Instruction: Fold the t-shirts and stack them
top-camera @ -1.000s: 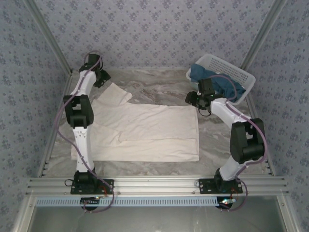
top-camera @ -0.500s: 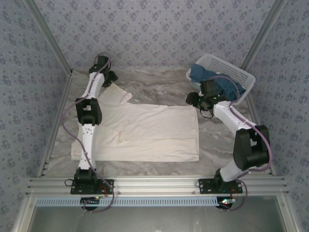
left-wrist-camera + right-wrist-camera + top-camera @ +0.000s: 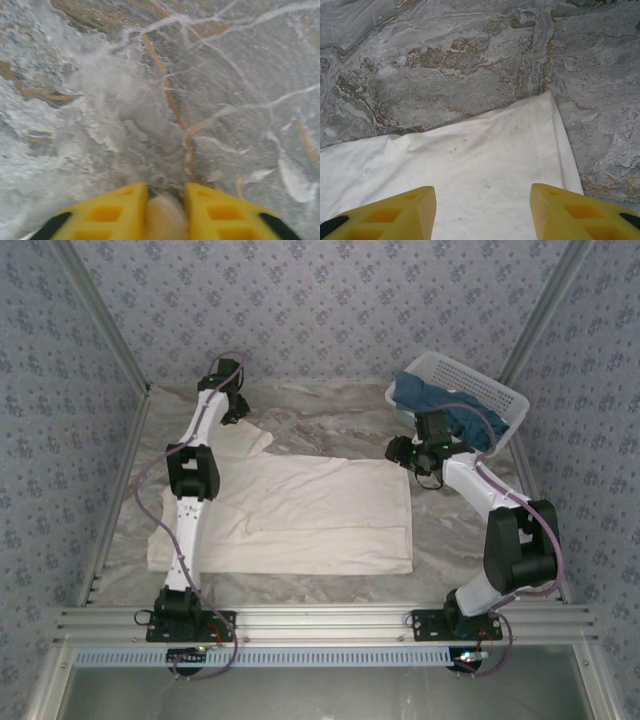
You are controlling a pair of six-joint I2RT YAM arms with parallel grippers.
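The cream-white t-shirt [image 3: 300, 510] lies spread flat on the marble table, its sleeve [image 3: 243, 437] pointing to the far left. At the sleeve's far end, my left gripper [image 3: 237, 408] is closing; in the left wrist view a fold of cream cloth [image 3: 165, 217] lies between the still parted yellow fingers [image 3: 117, 212] of the left gripper [image 3: 166, 200]. My right gripper [image 3: 401, 452] hovers open over the shirt's far right corner [image 3: 540, 115]; in the right wrist view the right gripper [image 3: 482, 200] has its jaws wide apart with nothing between them. Dark teal-blue shirts [image 3: 470, 418] lie bunched in the basket.
A white lattice basket [image 3: 487, 383] stands at the back right, close behind the right arm. Bare marble table [image 3: 330, 425] runs along the far side and right of the shirt. Patterned walls and metal rails enclose the table.
My left arm has stretched out and swung its gripper rightward along the table's far side, by the sleeve. The right gripper has stayed almost still by the corner.
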